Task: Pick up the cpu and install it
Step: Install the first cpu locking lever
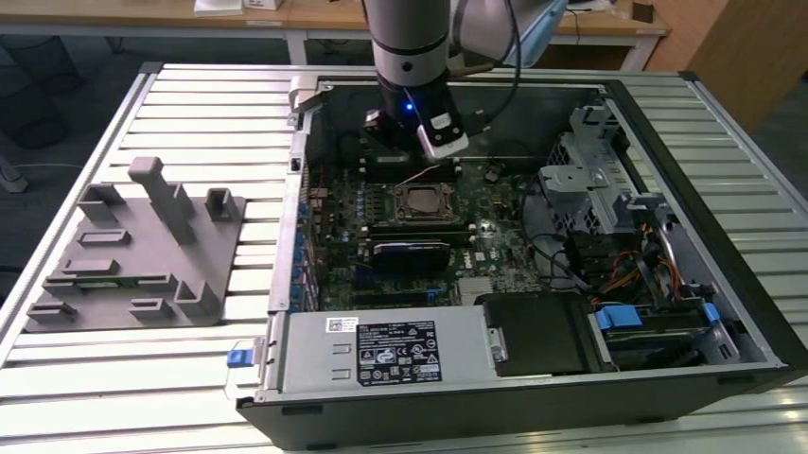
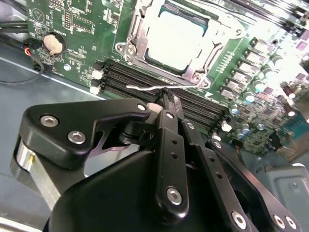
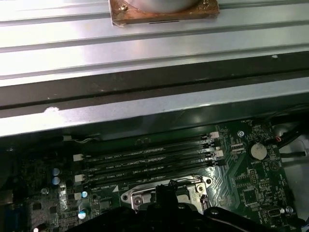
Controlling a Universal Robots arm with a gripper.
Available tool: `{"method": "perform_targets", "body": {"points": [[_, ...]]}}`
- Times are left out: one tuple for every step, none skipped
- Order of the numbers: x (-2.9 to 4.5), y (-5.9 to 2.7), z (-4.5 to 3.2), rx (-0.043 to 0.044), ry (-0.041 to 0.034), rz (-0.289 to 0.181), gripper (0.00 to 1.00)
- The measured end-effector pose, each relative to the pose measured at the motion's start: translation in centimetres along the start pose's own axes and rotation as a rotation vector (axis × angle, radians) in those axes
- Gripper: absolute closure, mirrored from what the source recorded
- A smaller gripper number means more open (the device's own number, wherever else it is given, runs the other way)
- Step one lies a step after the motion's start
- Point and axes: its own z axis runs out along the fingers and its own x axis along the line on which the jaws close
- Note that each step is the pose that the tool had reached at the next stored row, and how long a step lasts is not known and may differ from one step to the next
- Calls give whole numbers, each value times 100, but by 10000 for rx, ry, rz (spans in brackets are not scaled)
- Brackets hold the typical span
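The cpu (image 2: pixel 176 36), a flat silvery-white square, lies inside the metal socket frame (image 2: pixel 140 46) on the green motherboard; in the exterior view the cpu (image 1: pixel 423 200) sits mid-board inside the open computer case. My gripper (image 2: pixel 166 99) hangs just beside the socket, over the memory slots, fingers pressed together with nothing between them. A thin wire lever (image 2: pixel 145 88) lies right at the fingertips. In the exterior view the gripper (image 1: pixel 411 163) hangs from the arm just behind the socket. The first wrist view has the black gripper (image 3: pixel 166 210) above the socket frame (image 3: pixel 164 193).
The case (image 1: pixel 531 374) lies open on a slatted metal table (image 1: pixel 202 104), with a drive cage (image 1: pixel 593 170), cables and a power supply (image 1: pixel 378 350) around the board. A grey holder block (image 1: pixel 132 251) with posts stands at the exterior view's left. Memory slots (image 3: pixel 145 162) run beside the socket.
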Motion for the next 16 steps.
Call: {"method": "perform_targets", "body": {"points": [[1, -2, 8, -8, -47, -10, 89], [1, -4, 16, -16, -93, -20, 89], [2, -5, 25, -25, -133, -28, 89], [3, -8, 38, -31, -162, -34, 89], [4, -12, 51, -33, -180, -39, 89], [5, -15, 66, -36, -193, -42, 89], [6, -19, 82, -37, -198, -43, 89], [8, -23, 100, -38, -201, -45, 89], [9, -26, 117, -39, -202, -47, 89], [10, -29, 130, -38, -201, -50, 89], [10, -32, 142, -39, -199, -58, 89], [9, -34, 152, -40, -197, -65, 89], [6, -35, 160, -41, -196, -71, 89], [1, -36, 168, -41, -196, -72, 89], [-3, -36, 176, -41, -196, -72, 89], [-6, -37, 182, -40, -195, -71, 89]]}}
